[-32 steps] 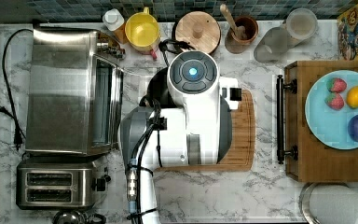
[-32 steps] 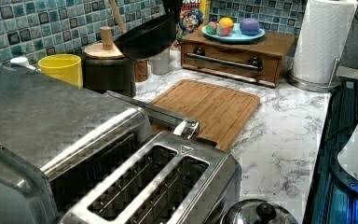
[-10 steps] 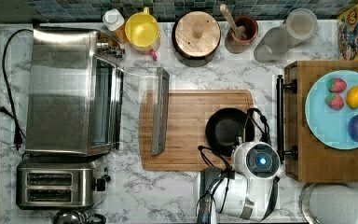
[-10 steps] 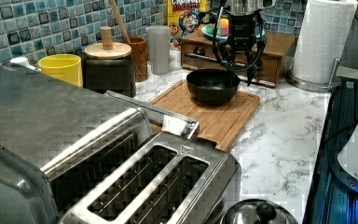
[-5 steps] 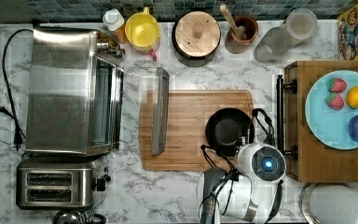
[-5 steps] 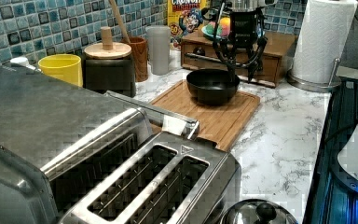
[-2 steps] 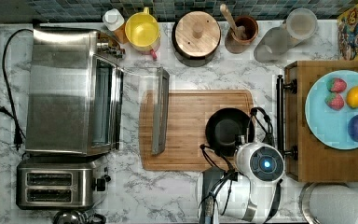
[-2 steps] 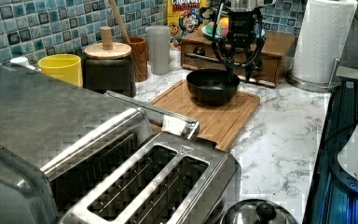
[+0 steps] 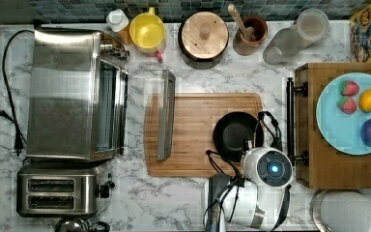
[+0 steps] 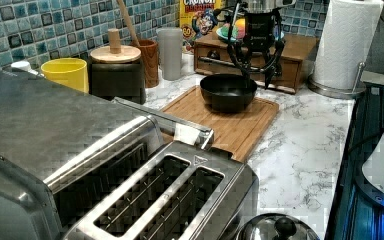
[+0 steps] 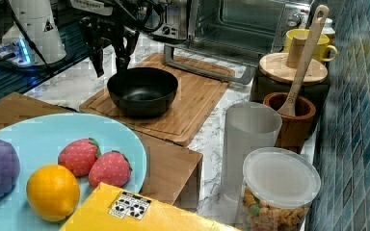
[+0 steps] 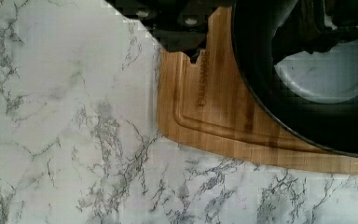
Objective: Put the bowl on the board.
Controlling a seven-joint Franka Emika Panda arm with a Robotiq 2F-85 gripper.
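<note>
**Bowl resting on the board, gripper raised above its rim**

In the left view, the nearest ground is taken up by a two-slot toaster (image 10: 160,200), with a toaster oven (image 10: 45,130) beside it on the left view's left. Beyond these, the board (image 10: 230,125) is laid flat on the marble counter (image 10: 305,145).

The bowl (image 10: 228,91) is seen standing upright on the board, at the end nearer the wooden box with a drawer front. In the top view, the bowl (image 9: 235,135) is placed on the board (image 9: 193,130) towards the top view's right, inside the groove, and the oven's open door (image 9: 165,113) overhangs the board's opposite end.

The gripper (image 10: 253,62) is held above the bowl's far rim, clear of it. Its two fingers (image 11: 98,60) are spread apart, one hanging outside the rim and the other over it, and nothing is gripped between them. In the right view, the gripper (image 11: 110,55) is seen at the bowl's (image 11: 142,90) edge towards the right view's left.

Farther back, along the tiled wall, a yellow cup (image 9: 147,31), a dark pot with a wooden round lid (image 9: 204,29) and a brown wooden cup (image 9: 252,29) holding a stick are lined up. On the box, a light-blue plate (image 9: 348,113) bearing toy fruit is set. A paper towel roll (image 10: 346,40) is stood at the left view's right.
</note>
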